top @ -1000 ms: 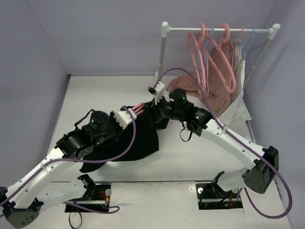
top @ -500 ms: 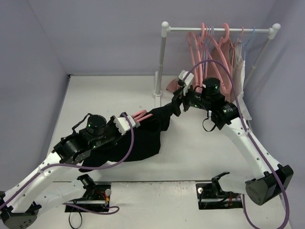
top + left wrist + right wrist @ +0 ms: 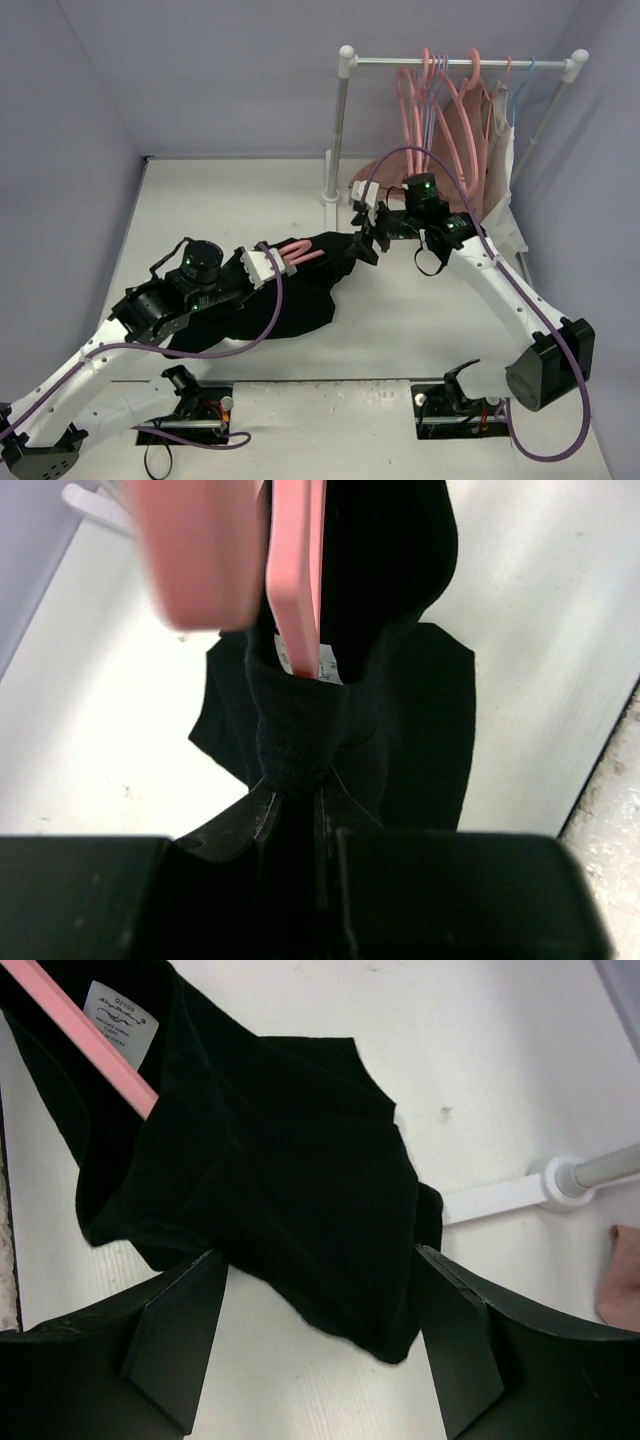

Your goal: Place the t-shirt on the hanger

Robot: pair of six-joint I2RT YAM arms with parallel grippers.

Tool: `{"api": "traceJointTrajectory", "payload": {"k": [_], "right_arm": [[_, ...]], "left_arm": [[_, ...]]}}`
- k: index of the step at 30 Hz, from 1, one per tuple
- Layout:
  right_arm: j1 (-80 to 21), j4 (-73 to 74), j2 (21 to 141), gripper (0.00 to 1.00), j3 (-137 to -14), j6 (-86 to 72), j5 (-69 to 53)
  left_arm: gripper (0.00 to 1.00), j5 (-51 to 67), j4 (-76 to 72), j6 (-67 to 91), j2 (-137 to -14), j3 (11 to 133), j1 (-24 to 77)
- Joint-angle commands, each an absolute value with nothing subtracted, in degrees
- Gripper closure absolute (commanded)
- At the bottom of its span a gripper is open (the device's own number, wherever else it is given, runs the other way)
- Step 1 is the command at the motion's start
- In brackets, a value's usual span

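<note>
Right wrist | my right gripper (image 3: 318, 1260) is gaping empty over black fabric t-shirt (image 3: 270, 1140) | thick pink plastic hanger (image 3: 95, 1050) is pointing toward it from my left gripper (image 3: 298, 795), which is clamping the shirt neck.

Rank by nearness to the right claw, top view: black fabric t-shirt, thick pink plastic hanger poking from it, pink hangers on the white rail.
From the right claw:
1. Black fabric t-shirt, right under it.
2. Thick pink plastic hanger, to its left.
3. Pink hangers on the rail, behind, up high.
</note>
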State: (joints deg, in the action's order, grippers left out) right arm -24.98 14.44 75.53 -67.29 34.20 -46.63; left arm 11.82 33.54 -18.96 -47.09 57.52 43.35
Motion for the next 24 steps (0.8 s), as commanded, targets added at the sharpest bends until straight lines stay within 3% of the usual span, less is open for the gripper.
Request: {"api": "traceJointTrajectory", "payload": {"k": [1,5,8,12,14,16,24], "right_arm": [[-28.62,12.72,77.42,0.29,-69.49,36.47,-47.3],[-32.14,12.66,79.76,0.37,-69.87,36.65,-46.36],[-32.82,12.57,80.33,0.67,-69.57,36.58,-48.55],[-33.84,12.66,79.68,0.94,-69.25,36.56,-49.16],[-33.92,12.66,78.73,1.0,-69.17,36.56,-49.87],[-34.02,12.61,77.94,1.0,-69.13,36.66,-50.82],[-34.57,12.57,76.52,0.84,-69.9,36.01,-50.95]], "left_arm": [[1.0,16.84,30.3,-20.37,-47.4,61.44,42.91],[1.0,18.49,30.51,-20.73,-48.57,62.72,42.88],[1.0,18.92,30.69,-21.24,-49.13,63.36,42.87],[1.0,19.63,31.2,-21.71,-50.11,64.07,42.71],[1.0,20.42,31.2,-21.8,-50.37,64.16,42.61],[1.0,21.15,31.11,-21.93,-50.68,64.34,42.32],[1.0,25.16,31.11,-22.06,-52.18,65.59,42.01]]}}
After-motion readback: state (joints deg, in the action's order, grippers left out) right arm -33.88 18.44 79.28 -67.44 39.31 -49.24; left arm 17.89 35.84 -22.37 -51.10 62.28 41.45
